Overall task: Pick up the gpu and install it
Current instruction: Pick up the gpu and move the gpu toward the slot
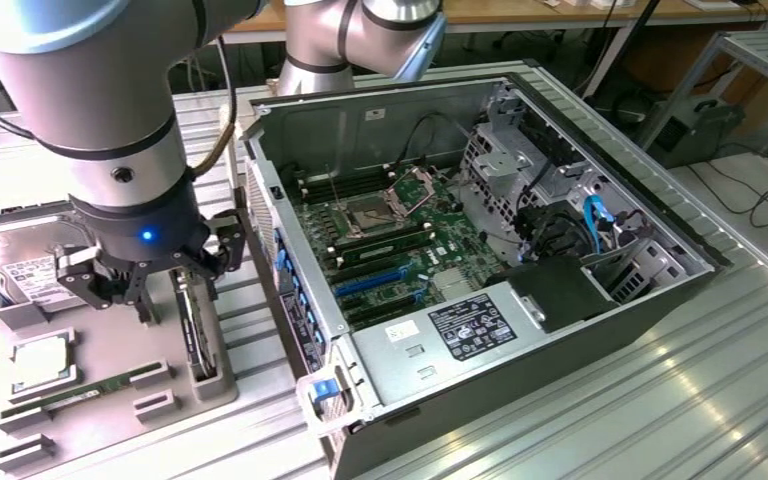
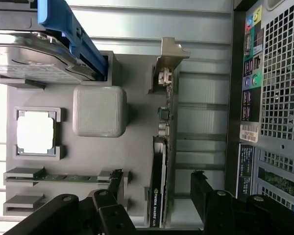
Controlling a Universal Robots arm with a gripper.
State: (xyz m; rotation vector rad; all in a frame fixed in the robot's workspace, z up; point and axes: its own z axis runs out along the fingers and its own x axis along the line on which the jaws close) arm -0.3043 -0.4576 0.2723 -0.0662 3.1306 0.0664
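Showing the end effector [image 1: 157, 285] at nine o'clock in the exterior view, hanging from the arm with jaws spread wide and gripping nothing. Straddling the gpu [image 2: 159, 161] in the wrist view, with one black finger [image 2: 112, 188] on each flat side, both standing apart from the card.

Locating the gpu [image 1: 197, 330] at five o'clock of the end effector in the exterior view, standing on its long edge in a slot of the grey tray [image 1: 117, 340]. Marking the card's pale metal bracket [image 2: 170, 54] at the end farther from the fingers.

Sharing the tray [image 2: 134, 88] with other parts:
- a raised grey block [image 2: 99, 111] just beside the gpu
- a boxy silver hard drive [image 1: 24, 265] at nine o'clock of the end effector, crossed in the wrist view by a blue rail [image 2: 68, 34]
- a square processor [image 1: 40, 362] at seven o'clock
- a slim green memory stick [image 1: 77, 395] beyond the processor, also at seven o'clock

Placing the open computer case [image 1: 344, 125] at three o'clock of the tray, lying on its side just beside it and exposing the green motherboard [image 1: 398, 240]. Presenting the case's perforated rear panel [image 2: 279, 73] in the wrist view. Resting tray and case alike on a slatted metal worktop [image 1: 651, 400].
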